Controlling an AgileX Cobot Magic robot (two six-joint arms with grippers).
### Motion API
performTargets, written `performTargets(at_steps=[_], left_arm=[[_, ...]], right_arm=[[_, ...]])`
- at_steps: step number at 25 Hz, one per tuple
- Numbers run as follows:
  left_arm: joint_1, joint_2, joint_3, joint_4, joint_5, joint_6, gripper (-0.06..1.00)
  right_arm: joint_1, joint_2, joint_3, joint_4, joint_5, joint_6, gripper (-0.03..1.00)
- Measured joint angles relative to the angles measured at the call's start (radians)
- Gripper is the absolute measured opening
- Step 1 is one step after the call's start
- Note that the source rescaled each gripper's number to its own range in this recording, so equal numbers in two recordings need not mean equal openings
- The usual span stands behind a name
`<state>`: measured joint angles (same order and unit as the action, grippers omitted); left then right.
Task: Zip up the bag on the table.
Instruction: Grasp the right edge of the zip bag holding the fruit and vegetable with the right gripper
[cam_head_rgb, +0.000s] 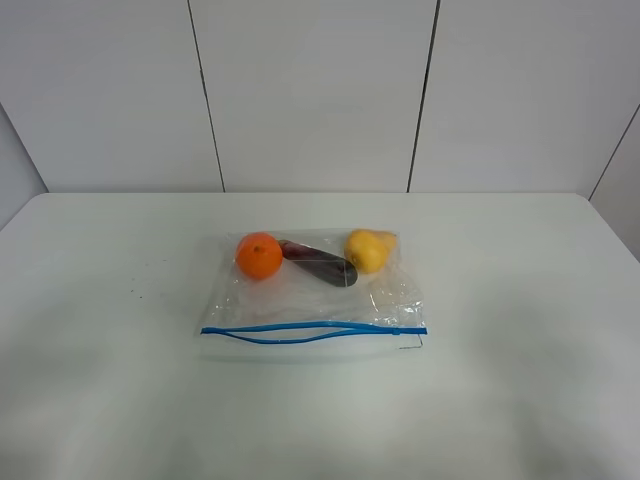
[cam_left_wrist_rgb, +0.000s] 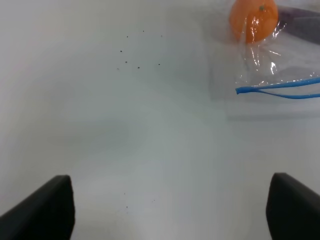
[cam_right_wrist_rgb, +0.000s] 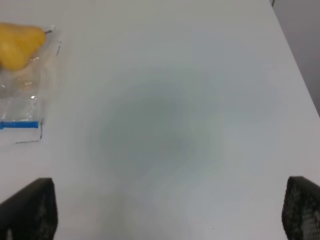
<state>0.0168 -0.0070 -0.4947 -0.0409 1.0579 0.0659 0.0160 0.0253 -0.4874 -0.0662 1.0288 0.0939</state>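
A: Saw the bag (cam_head_rgb: 315, 295)?

B: Yes. Lay flat near the middle of the table (cam_head_rgb: 520, 300). Looked clear and crinkly.

A: Held what inside?

B: Held an orange (cam_head_rgb: 259, 255) at 10 o'clock, a yellow pear (cam_head_rgb: 367, 250) at 2 o'clock, and a dark eggplant (cam_head_rgb: 320, 265) between them. Sat close in a row by the 12 o'clock edge.

A: And the blue zip strip (cam_head_rgb: 313, 331)?

B: Ran along the bag's 6 o'clock edge. Split into two lines toward 9 o'clock, with a gap between. Joined into one line toward 3 o'clock. Was not zipped all the way.

A: Found the left gripper (cam_left_wrist_rgb: 165, 215)?

B: Hung over bare table, out past the bag's 9 o'clock end. Had its fingers (cam_left_wrist_rgb: 42, 210) wide apart and held nothing. Touched no part of the bag.

A: And the right gripper (cam_right_wrist_rgb: 165, 212)?

B: Hung out past the 3 o'clock end. Had its fingers (cam_right_wrist_rgb: 30, 210) wide apart too, with only table between them.

A: Spotted anything else?

B: Just tiny dark specks (cam_left_wrist_rgb: 135, 62) on the table near the orange.
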Motion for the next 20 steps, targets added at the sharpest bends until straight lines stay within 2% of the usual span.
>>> performTargets(at_steps=[11, 16, 20], left_arm=[[0.000, 0.000, 0.000, 0.000, 0.000, 0.000, 1.00], [0.000, 0.000, 0.000, 0.000, 0.000, 0.000, 1.00], [0.000, 0.000, 0.000, 0.000, 0.000, 0.000, 1.00]], right_arm=[[0.000, 0.056, -0.014, 0.000, 0.011, -0.027, 1.00], [0.000, 0.365, -0.153, 0.017, 0.093, -0.085, 1.00], [0.000, 0.650, -0.290, 0.110, 0.105, -0.094, 1.00]])
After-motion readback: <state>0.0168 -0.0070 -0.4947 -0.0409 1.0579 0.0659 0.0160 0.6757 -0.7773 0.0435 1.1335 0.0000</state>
